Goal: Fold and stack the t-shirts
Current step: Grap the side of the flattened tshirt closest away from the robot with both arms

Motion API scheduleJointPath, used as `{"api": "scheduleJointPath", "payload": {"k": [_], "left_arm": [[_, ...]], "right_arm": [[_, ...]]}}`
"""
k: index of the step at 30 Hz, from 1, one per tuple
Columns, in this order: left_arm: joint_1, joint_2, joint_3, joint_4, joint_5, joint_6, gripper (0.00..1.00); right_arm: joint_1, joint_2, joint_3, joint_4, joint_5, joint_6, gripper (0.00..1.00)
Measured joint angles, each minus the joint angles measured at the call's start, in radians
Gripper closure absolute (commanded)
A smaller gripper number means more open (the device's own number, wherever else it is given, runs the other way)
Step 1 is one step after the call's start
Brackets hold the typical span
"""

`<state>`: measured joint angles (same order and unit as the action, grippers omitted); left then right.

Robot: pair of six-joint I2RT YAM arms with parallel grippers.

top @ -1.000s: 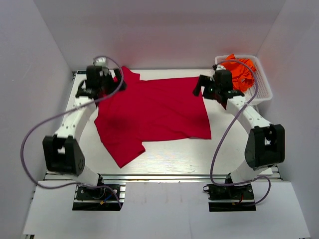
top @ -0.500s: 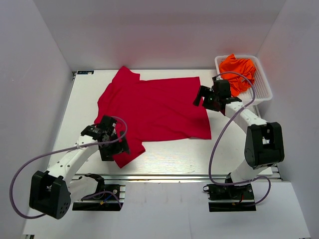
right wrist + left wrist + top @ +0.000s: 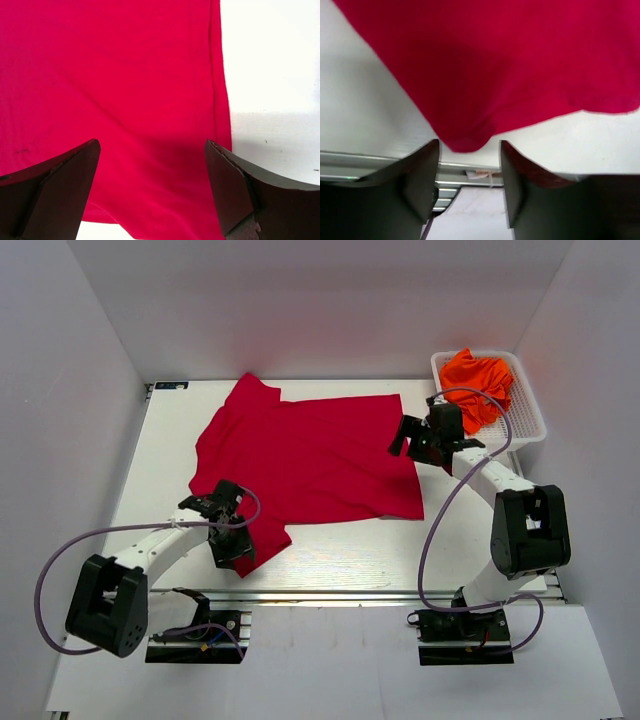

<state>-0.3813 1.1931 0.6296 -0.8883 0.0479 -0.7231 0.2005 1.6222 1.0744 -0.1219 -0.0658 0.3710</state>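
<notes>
Lying spread flat on the white bench [image 3: 340, 550], well apart from the white plastic mesh basket [image 3: 530, 425], the crimson red cloth t-shirt [image 3: 310, 455] looks laid out for a first fold, while the crumpled bright orange t-shirts [image 3: 478, 375] wait inside that basket. The left pincer [image 3: 232, 545] sits low at the sleeve tip farthest from the basket, its fingers apart on either side of the cloth and not yet pinching, probably to lift that sleeve inward. The right pincer [image 3: 412, 435] hovers with its fingers wide apart over the shirt's edge nearest the basket, holding nothing, seemingly ready to take that side. A second ago the left arm was at the other sleeve, nearer the basket's level, with wider fingers; the right arm has barely shifted and the shirt lies as before
</notes>
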Motion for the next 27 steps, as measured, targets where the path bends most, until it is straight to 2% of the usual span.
{"api": "scheduleJointPath", "payload": {"k": [4, 5, 7, 10, 11, 14, 18, 19, 27], "left_arm": [[-0.001, 0.069, -0.003, 0.042, -0.011, 0.004, 0.51], [0.0, 0.085, -0.003, 0.048, -0.011, 0.007, 0.58], [0.0, 0.112, -0.008, 0.063, -0.01, 0.015, 0.62], [0.0, 0.114, -0.01, 0.064, -0.008, 0.023, 0.86], [0.0, 0.115, -0.011, 0.066, -0.004, 0.028, 1.0], [0.0, 0.115, -0.013, 0.075, 0.013, 0.037, 1.0], [0.0, 0.109, -0.014, 0.076, 0.017, 0.05, 1.0], [0.0, 0.106, -0.015, 0.076, 0.017, 0.052, 1.0], [-0.001, -0.016, -0.015, 0.084, 0.044, 0.095, 1.0]], "right_arm": [[-0.004, -0.005, -0.014, 0.001, 0.0, 0.003, 0.1], [-0.005, -0.01, -0.022, 0.005, 0.002, 0.004, 0.1], [-0.005, -0.029, -0.045, 0.006, 0.009, 0.011, 0.1], [-0.005, -0.077, -0.092, -0.002, 0.049, 0.03, 0.1], [-0.004, -0.098, -0.109, -0.013, 0.072, 0.042, 0.1], [-0.006, -0.159, -0.14, -0.084, 0.16, 0.084, 0.11], [-0.011, -0.233, -0.191, -0.18, 0.239, 0.142, 0.22], [-0.012, -0.25, -0.211, -0.201, 0.245, 0.15, 0.22], [-0.014, -0.235, -0.286, -0.285, 0.161, 0.173, 0.29]]}}
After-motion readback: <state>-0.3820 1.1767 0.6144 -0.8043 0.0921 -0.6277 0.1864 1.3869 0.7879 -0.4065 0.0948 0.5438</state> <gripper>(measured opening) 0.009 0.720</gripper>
